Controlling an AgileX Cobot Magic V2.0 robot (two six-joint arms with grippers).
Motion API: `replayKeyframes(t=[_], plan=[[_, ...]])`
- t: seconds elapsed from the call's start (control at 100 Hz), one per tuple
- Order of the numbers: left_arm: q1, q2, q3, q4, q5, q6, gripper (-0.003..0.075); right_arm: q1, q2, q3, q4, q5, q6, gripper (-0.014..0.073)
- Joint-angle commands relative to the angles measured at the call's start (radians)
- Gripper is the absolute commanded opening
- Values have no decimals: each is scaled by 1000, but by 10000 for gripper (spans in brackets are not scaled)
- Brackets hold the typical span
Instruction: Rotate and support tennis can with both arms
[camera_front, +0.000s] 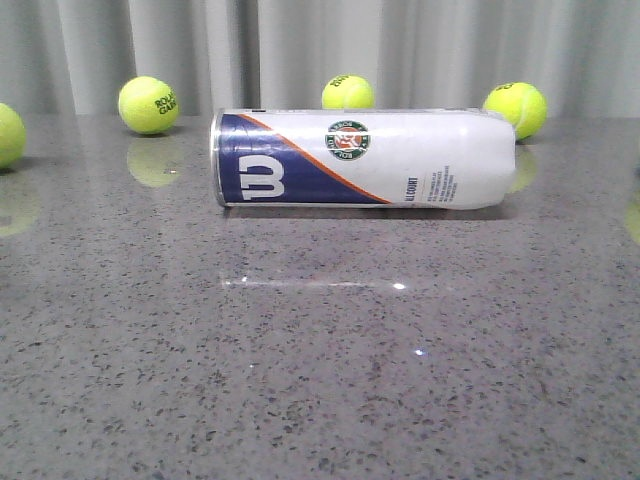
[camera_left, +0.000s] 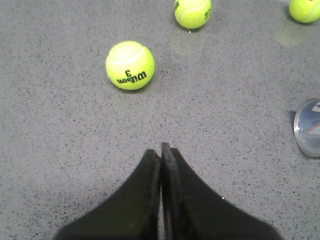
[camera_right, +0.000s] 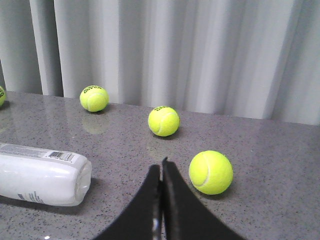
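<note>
The tennis can (camera_front: 365, 158) lies on its side across the grey table, silver rim to the left, white closed end to the right. Neither arm shows in the front view. My left gripper (camera_left: 161, 149) is shut and empty above bare table; the can's silver rim (camera_left: 308, 126) shows at the edge of its view, apart from it. My right gripper (camera_right: 161, 165) is shut and empty; the can's white end (camera_right: 45, 173) lies to one side of it, not touching.
Tennis balls lie around the can: three behind it (camera_front: 149, 104), (camera_front: 347, 93), (camera_front: 516, 108) and one at the left edge (camera_front: 8, 134). One ball (camera_right: 210, 172) sits close beside my right gripper, one (camera_left: 130, 65) ahead of my left. A grey curtain (camera_front: 320, 50) hangs behind the table.
</note>
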Motion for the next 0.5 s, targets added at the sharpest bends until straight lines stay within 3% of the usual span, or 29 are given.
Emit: replayKeyframes(t=[0.0, 0.11, 0.2, 0.38, 0.49], plan=[[3, 2, -37, -23, -54, -6, 147, -8, 9, -26, 5, -76, 0, -68], [3, 2, -37, -23, -48, -6, 417, -8, 9, -26, 5, -76, 0, -68], [3, 2, -37, -23, -47, -6, 567, -8, 9, -26, 5, -76, 0, -68], [3, 21, -37, -144, -50, -1, 585, -8, 9, -26, 5, -76, 0, -68], [3, 76, -37, -330, -49, 140, 585, -8, 9, -26, 5, -76, 0, -68]])
